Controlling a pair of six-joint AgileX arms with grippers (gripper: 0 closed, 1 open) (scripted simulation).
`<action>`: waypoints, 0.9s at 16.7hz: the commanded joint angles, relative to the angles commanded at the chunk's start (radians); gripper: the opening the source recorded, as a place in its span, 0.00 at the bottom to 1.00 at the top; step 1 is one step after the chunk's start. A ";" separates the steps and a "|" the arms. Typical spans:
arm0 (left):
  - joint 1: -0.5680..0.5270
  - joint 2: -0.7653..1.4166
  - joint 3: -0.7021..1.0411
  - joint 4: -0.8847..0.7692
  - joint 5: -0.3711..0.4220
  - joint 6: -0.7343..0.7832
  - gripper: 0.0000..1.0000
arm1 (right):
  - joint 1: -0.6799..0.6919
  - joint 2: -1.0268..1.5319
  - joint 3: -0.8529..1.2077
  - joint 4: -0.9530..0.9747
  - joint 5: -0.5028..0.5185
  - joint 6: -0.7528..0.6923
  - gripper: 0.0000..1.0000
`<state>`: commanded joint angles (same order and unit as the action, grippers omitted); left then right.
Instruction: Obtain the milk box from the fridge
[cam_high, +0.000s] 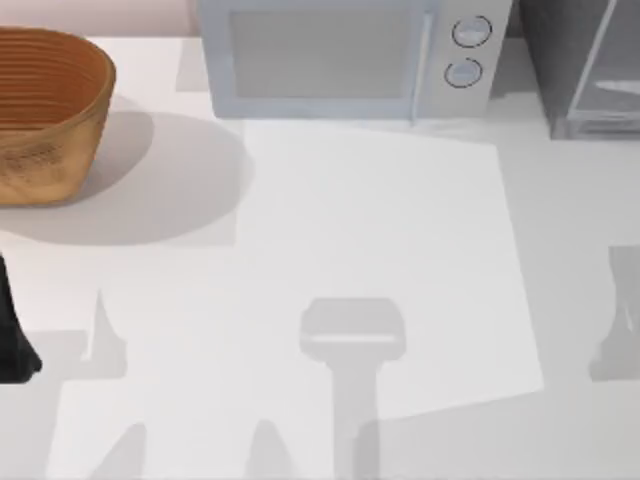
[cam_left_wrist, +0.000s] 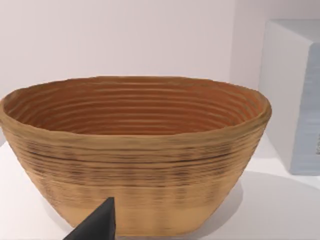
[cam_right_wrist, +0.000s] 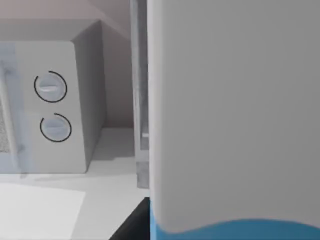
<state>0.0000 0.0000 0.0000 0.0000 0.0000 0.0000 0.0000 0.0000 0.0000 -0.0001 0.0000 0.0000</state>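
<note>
The milk box (cam_right_wrist: 235, 115) stands very close in the right wrist view, with a white upper part and a light blue band low down. One dark finger (cam_right_wrist: 131, 224) of my right gripper presses against its side, so that gripper looks shut on it. Behind the box a strip of the fridge frame (cam_right_wrist: 140, 100) shows. In the top view the dark grey fridge (cam_high: 585, 65) stands at the back right corner with its pale door panel. My left arm (cam_high: 12, 335) is parked at the left edge of the table, and a dark part of its gripper (cam_left_wrist: 95, 227) faces the basket.
A woven brown basket (cam_high: 45, 115) stands at the back left. The light grey microwave (cam_high: 345, 60) with two round knobs (cam_right_wrist: 50, 86) sits at the back middle, just left of the fridge. White tabletop (cam_high: 330, 250) spreads in front of them.
</note>
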 joint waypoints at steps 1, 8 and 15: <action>0.000 0.000 0.000 0.000 0.000 0.000 1.00 | 0.000 0.000 0.000 0.000 0.000 0.000 0.00; 0.000 0.000 0.000 0.000 0.000 0.000 1.00 | -0.018 0.110 0.012 0.110 -0.083 0.003 0.00; 0.000 0.000 0.000 0.000 0.000 0.000 1.00 | -0.089 0.662 0.038 0.652 -0.411 0.013 0.00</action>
<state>0.0000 0.0000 0.0000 0.0000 0.0000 0.0000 -0.0886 0.6620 0.0385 0.6523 -0.4110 0.0128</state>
